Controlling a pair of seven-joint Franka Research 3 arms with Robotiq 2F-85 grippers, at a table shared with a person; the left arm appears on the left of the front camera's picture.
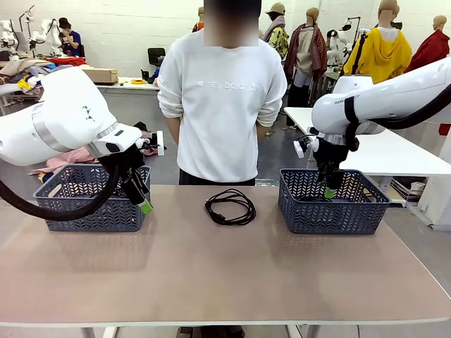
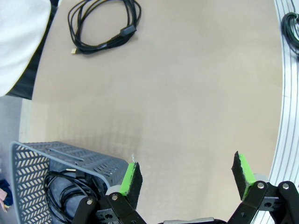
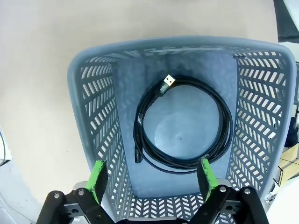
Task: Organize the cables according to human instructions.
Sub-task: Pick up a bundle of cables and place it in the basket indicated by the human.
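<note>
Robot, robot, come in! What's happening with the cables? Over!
Both grippers open, left gripper, right gripper. One cable on table, one in right basket, one in left basket. Nothing blocking.

Cable (image 1: 230, 206) on table (image 1: 211, 274) between two baskets (image 1: 93, 198).

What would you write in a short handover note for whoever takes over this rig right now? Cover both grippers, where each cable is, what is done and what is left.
Left gripper: open, empty, by the left basket.
Right gripper: open, empty, above the right basket.
Cables: one coil lies flat in the right basket; one cable lies in the left basket; one coil sits on the table between the baskets, in front of the person.
Done: two cables binned.
Left: the middle coil, likely next, once the person says which basket.
</note>
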